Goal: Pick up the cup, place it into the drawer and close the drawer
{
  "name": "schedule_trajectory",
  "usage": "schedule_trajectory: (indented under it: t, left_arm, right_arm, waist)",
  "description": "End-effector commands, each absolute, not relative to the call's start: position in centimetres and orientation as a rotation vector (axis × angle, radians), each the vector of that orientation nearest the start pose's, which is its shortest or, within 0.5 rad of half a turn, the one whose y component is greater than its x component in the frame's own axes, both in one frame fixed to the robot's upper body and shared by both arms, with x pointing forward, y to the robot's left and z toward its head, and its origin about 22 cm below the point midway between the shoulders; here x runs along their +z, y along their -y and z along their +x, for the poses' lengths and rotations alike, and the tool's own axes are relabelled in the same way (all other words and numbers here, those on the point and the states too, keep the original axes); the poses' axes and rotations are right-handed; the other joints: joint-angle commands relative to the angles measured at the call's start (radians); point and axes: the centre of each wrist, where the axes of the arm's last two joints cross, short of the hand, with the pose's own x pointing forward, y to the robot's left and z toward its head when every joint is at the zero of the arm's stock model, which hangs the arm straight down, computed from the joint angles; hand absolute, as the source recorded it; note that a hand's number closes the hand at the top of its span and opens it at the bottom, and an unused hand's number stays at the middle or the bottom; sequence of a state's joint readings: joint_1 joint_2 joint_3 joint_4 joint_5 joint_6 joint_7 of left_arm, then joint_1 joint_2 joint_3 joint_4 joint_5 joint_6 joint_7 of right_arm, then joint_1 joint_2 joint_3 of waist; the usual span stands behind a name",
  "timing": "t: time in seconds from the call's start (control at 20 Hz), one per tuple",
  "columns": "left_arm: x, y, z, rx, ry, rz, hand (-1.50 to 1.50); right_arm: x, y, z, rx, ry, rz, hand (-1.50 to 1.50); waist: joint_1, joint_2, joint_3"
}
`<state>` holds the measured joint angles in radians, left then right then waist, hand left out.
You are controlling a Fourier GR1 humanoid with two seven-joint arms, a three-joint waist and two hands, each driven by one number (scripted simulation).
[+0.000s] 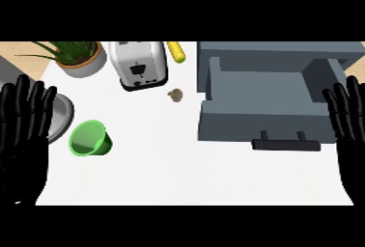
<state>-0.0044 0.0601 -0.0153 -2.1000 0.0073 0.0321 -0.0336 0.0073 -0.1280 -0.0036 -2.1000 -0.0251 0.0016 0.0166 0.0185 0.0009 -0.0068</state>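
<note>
Cup (89,139) one, open drawer (242,128) one, left hand (22,137), right hand (349,132).

Counter (185,178): white, flat, evenly lit.
Wooden surface (16,48): pale strip beyond the counter's far left corner.
Potted plant (80,60): green leaves, grey pot, far left.
Toaster (140,65): silver and black, just right of the plant.
Yellow item (176,51): beside the toaster's far end.
Metal bowl (64,116): grey rim at left edge.
</note>
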Motion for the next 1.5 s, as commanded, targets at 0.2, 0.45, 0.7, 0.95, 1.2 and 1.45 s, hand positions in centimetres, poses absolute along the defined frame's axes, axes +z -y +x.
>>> schedule_trajectory:
  t: [0.2,0.45,0.7,0.95,1.2,1.45]
  left_arm:
    - [12.0,-26.7,19.9,-0.226,2.098,-0.168,-1.50]
    - [9.6,-27.3,20.2,-0.016,1.901,-0.331,-1.50]
    - [6.4,-28.4,20.2,-0.002,1.855,-0.347,-1.50]
    - [5.2,-33.9,19.5,0.035,1.832,-0.236,-1.50]
    - [3.0,-33.7,20.4,0.075,1.769,-0.091,-1.50]
    - [-0.8,-33.7,22.3,0.060,1.749,-0.046,-1.50]
  right_arm:
    - [13.7,24.9,21.3,0.058,2.100,-0.078,-1.50]
    - [12.3,24.7,20.8,0.209,2.013,-0.097,-1.50]
    - [11.7,25.9,20.6,0.224,2.020,-0.070,-1.50]
    - [12.6,26.4,21.4,0.226,2.032,-0.084,-1.50]
    - [12.4,25.0,21.3,0.214,2.016,-0.075,-1.50]
    - [12.3,26.4,23.4,0.248,2.032,-0.107,-1.50]
  waist:
    - [-0.014,-0.001,0.006]
    - [-0.018,-0.001,0.006]
    - [-0.020,-0.001,0.007]
    - [-0.018,-0.001,0.006]
    - [-0.019,-0.001,0.007]
    - [-0.020,0.000,0.006]
